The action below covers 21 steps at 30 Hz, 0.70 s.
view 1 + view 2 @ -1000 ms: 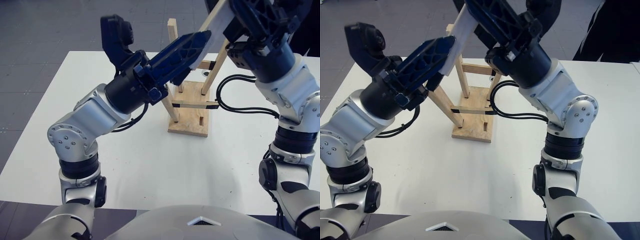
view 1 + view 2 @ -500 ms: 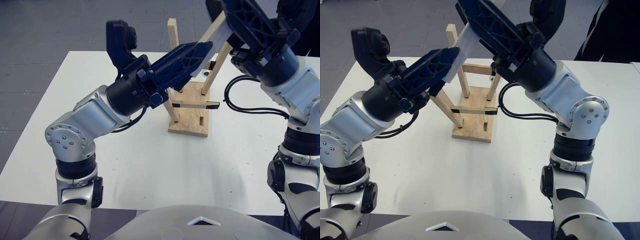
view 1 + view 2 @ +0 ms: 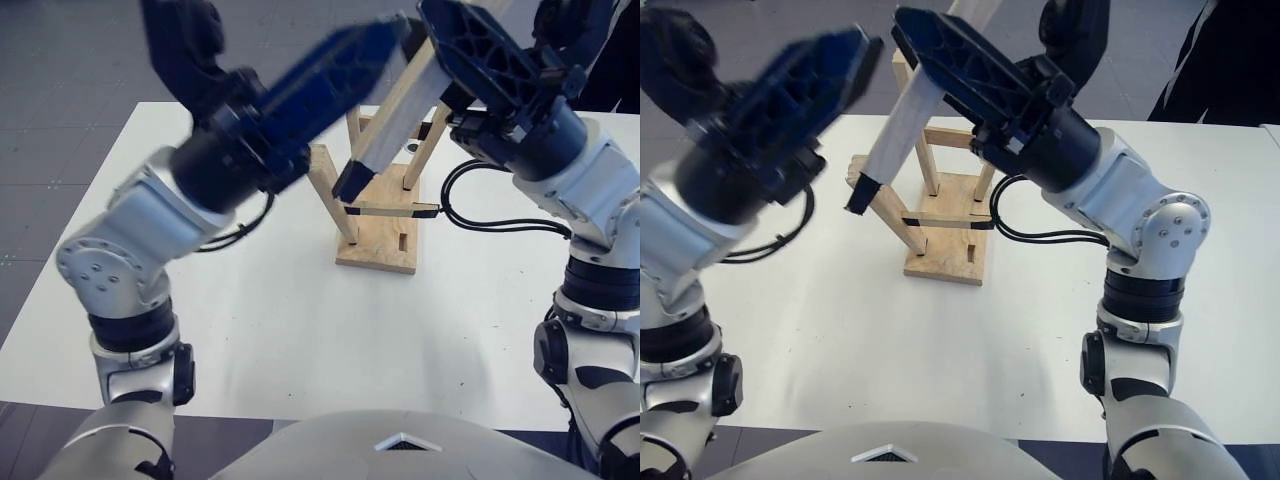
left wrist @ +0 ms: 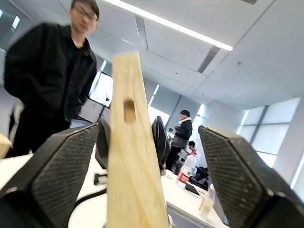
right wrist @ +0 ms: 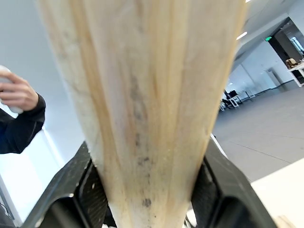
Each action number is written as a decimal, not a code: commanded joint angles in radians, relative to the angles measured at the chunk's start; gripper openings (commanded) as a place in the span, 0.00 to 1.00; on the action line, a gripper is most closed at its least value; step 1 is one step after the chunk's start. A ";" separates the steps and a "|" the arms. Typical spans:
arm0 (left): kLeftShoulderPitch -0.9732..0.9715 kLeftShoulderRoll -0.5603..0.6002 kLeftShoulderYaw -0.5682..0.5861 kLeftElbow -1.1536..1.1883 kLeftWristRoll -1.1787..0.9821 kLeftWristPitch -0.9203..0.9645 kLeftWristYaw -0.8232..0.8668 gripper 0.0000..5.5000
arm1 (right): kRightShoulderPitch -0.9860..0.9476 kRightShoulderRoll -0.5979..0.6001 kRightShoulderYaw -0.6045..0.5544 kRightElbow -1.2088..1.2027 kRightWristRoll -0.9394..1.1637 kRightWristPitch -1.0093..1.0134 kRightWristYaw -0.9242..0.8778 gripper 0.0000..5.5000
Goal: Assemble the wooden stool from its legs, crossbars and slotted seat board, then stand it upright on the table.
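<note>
Wooden black-tipped stool leg [image 3: 898, 125] clamped in right gripper [image 3: 940, 55], left gripper [image 3: 350, 55] spread wide and empty: apparently leg-fitting, next needing alignment with an open slot in the upturned pale seat board [image 3: 378, 248].

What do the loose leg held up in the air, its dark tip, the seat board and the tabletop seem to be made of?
Loose leg: pale bare wood, with grain streaks and a cut slot.
Tip: black wrap, perhaps tape or rubber; the look leaves it open.
Seat board: light matte wood with slots, unvarnished as it looks.
Tabletop: smooth white, probably laminate.
</note>
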 commanded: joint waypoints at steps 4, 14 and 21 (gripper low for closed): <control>-0.100 0.162 0.150 0.110 0.005 -0.006 -0.013 0.70 | 0.122 -0.229 -0.074 -0.053 -0.086 0.125 0.115 0.37; 0.497 0.438 -0.110 0.121 0.786 0.036 -0.488 0.70 | 0.473 -0.410 -0.069 -0.051 -0.655 -0.051 0.620 0.37; 0.467 0.289 -0.346 0.138 1.092 0.006 -0.482 0.70 | 0.467 -0.371 0.026 0.087 -0.966 -0.263 0.725 0.37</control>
